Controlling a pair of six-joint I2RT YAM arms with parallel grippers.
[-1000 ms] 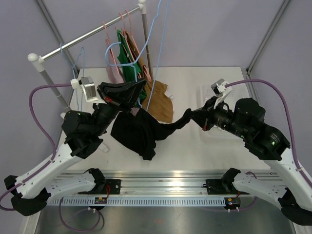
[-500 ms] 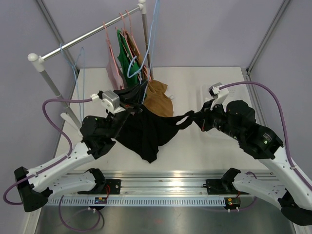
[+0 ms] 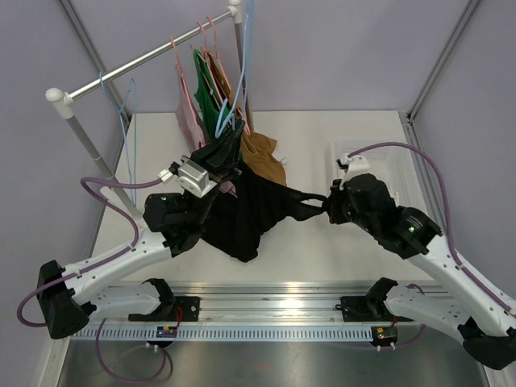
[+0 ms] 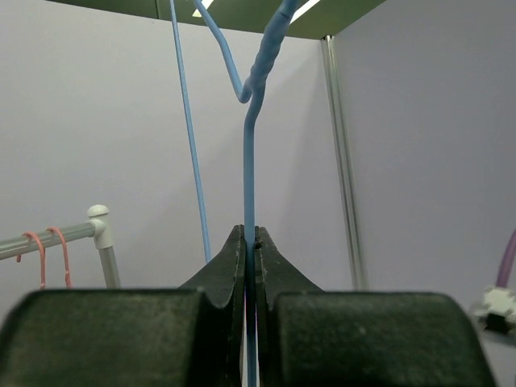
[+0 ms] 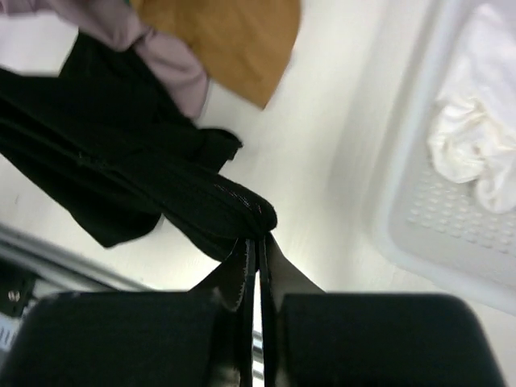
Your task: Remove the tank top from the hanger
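Your left claw (image 4: 250, 235) is clamped tight on the blue hanger (image 4: 247, 161) wire. Your right claw (image 5: 256, 242) is pinched shut on a bunched bit of the black tank top (image 3: 250, 214), which hangs stretched between both arms over the middle of the bench (image 3: 347, 133), just near of the rack (image 3: 137, 60).

We see the black ribbed cloth tank top (image 5: 121, 161), matt and soft, with fine creases. The thin blue wire hanger (image 4: 249, 161) looks smooth, with a faint plastic sheen. The left gripper (image 4: 249, 235) and right gripper (image 5: 256, 246) show matt black plastic. The round silver metal rail (image 3: 137, 58) is smooth and glossy. The white desk top (image 3: 322, 133) is smooth and matt. Near its right edge, the white perforated plastic basket (image 5: 439, 214) holds crumpled white cloth (image 5: 472, 149). The mustard cloth garment (image 3: 264, 165) is matt.
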